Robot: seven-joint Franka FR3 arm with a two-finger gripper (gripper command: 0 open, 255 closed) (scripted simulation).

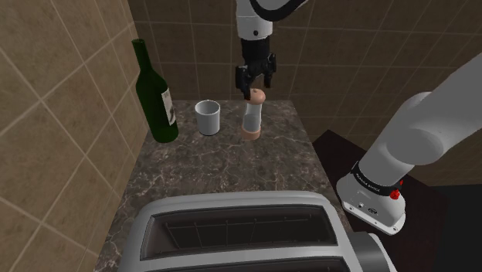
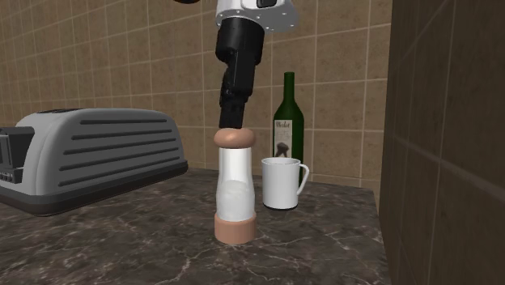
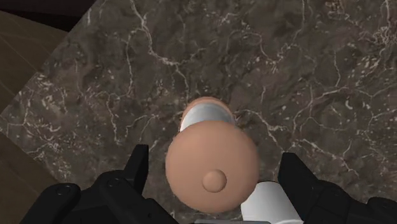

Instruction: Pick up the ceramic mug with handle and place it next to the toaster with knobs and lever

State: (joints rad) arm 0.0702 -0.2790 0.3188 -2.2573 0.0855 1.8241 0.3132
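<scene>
While the one black gripper [image 1: 255, 83] is positioned directly above the one tan-capped grinder [image 1: 252, 114], its two fingers are spread to either side of the cap and no contact is made. One white mug [image 1: 207, 117] is stood upright on the dark marble counter [image 1: 216, 166], between the grinder and one green wine bottle [image 1: 157, 96]. One grey toaster [image 1: 239, 232] is located well apart from the mug.

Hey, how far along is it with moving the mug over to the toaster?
Nothing done yet: the white mug stands by the green bottle, far from the toaster. In hand: the gripper hangs open above the tan-capped grinder, not the mug. Left: grasp the mug, carry it, set it beside the toaster.
</scene>
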